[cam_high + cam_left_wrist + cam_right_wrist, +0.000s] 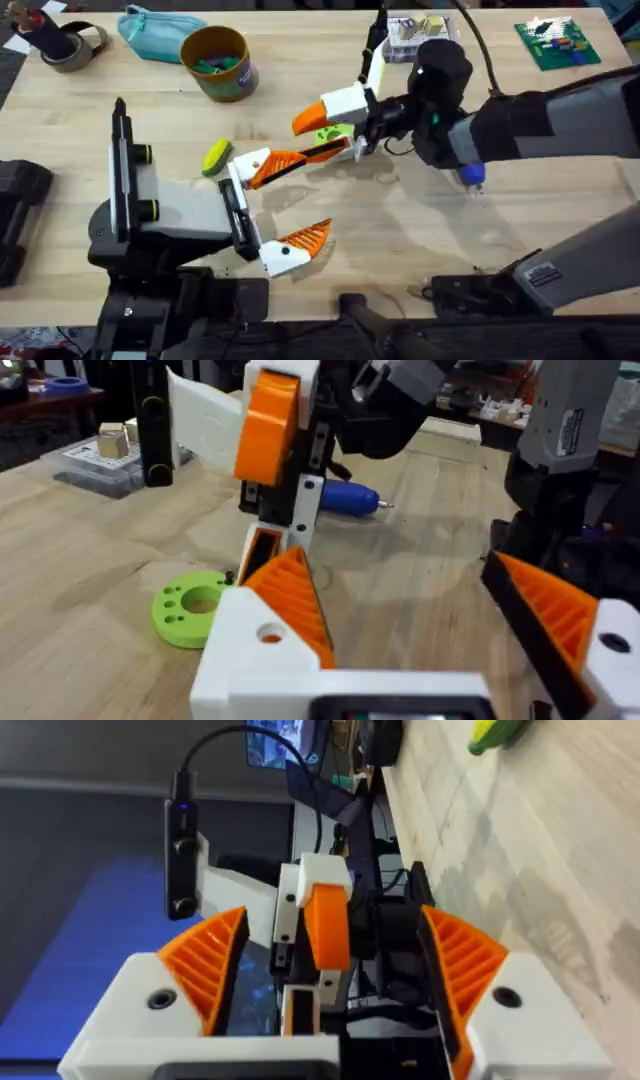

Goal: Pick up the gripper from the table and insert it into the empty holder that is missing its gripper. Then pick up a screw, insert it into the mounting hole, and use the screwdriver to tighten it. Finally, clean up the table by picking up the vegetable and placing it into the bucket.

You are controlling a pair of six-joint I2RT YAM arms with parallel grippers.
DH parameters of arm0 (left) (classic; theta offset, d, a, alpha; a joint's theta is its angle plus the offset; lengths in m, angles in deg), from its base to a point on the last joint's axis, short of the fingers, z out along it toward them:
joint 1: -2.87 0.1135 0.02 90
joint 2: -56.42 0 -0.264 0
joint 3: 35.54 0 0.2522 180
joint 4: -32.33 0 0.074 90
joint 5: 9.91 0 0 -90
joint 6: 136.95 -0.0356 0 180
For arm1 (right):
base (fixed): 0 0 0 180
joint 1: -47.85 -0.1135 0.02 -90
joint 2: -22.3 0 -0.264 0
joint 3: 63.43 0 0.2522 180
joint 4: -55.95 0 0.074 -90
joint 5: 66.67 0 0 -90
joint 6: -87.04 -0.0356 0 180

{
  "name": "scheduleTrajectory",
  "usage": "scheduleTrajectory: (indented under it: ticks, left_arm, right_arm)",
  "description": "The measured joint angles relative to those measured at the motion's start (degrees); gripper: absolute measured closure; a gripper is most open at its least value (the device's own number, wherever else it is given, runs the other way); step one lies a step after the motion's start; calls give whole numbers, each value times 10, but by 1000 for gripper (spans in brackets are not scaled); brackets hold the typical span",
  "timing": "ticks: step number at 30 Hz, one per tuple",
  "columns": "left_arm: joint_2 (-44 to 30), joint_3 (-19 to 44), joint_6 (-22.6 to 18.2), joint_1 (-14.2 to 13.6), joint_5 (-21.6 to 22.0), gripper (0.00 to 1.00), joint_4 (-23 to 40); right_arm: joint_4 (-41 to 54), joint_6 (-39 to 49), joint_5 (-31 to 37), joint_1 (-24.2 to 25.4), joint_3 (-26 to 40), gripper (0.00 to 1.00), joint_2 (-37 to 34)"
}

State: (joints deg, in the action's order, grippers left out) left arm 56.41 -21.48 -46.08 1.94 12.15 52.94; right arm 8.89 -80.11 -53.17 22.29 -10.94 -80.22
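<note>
Ribbed orange gripper (312, 118) w/ white holder (345, 101); round yellow bucket (218, 62).

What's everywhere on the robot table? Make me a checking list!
Surface: wooden table, bare in front.
Job's things: orange gripper sits on white holder; screwdriver lying flat; vegetable on table; bucket upright, bits inside.
Clutter: teal pouch, tape roll, green disc, clear box, circuit board.
Grippers: left gripper open, empty; right gripper open, empty.
Cables: black cable plugged into a gripper's black camera.
Surroundings: another cluttered table behind.
</note>
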Motion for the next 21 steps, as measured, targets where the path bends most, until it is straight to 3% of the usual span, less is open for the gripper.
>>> scheduleTrajectory:
  ticks: [7, 14, 21]
  left_arm:
    - [0, 0, 0, 0, 0, 17, 0]
    - [0, 0, 0, 0, 0, 17, 0]
    - [0, 0, 0, 0, 0, 17, 0]
  right_arm:
    - [130, 80, -19, -4, 3, 8, -5]
    - [128, 106, -26, -10, 3, 8, -6]
    - [52, 88, -38, -20, 3, 46, -6]
